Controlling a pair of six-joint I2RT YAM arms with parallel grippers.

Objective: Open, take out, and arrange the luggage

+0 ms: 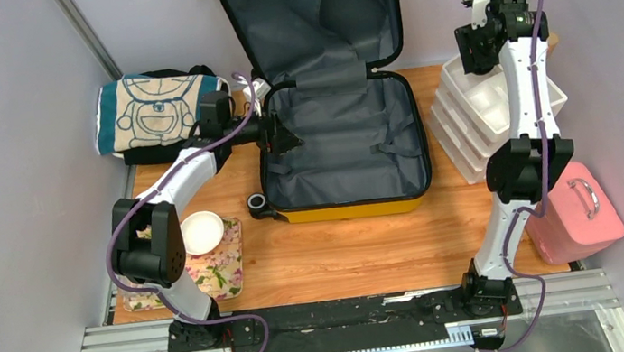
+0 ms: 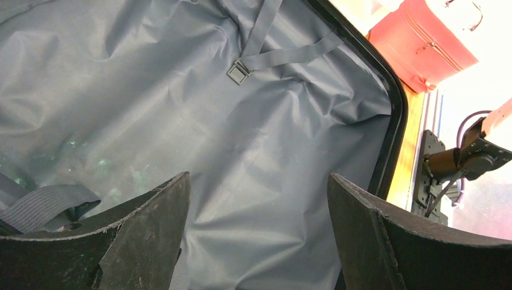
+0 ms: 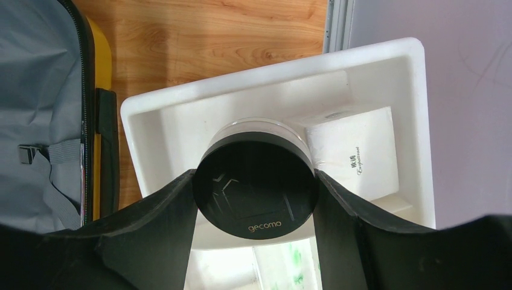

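At table (image 1: 346, 253) left: 1 teal-and-cream cartoon-print cloth (image 1: 156, 110), then 1 white bowl (image 1: 202, 231) sitting on 1 floral mat (image 1: 228, 271).

Left arm (image 1: 172, 181): elbow folded near the mat, forearm reaching right. The left gripper (image 1: 283, 132) is at the left rim of the luggage (image 1: 349, 210), jaws spread wide, nothing between them.

Centre: 1 luggage, unzipped. The lower shell lies flat on the table with its yellow edge toward the arm bases, and the lid stands up at the back. Grey lining is bare in both halves.

Right: white trays (image 1: 458, 134) in a stack, at least 3 rims countable. Right arm (image 1: 522, 103) stands tall, wrist bent down over the top tray. 1 pink case (image 1: 577, 214) sits beside its base.

View differences:
- Left wrist shows 1 strap buckle (image 2: 238, 74) on the lining, too small to make out in the top view.
- Right wrist shows the right gripper (image 3: 253, 181) clamped on 1 black-lidded jar (image 3: 256, 193) marked "gecomo", above the tray, with 1 white packet (image 3: 353, 157) lying in it.
- From the top view the jar is hidden by the wrist.
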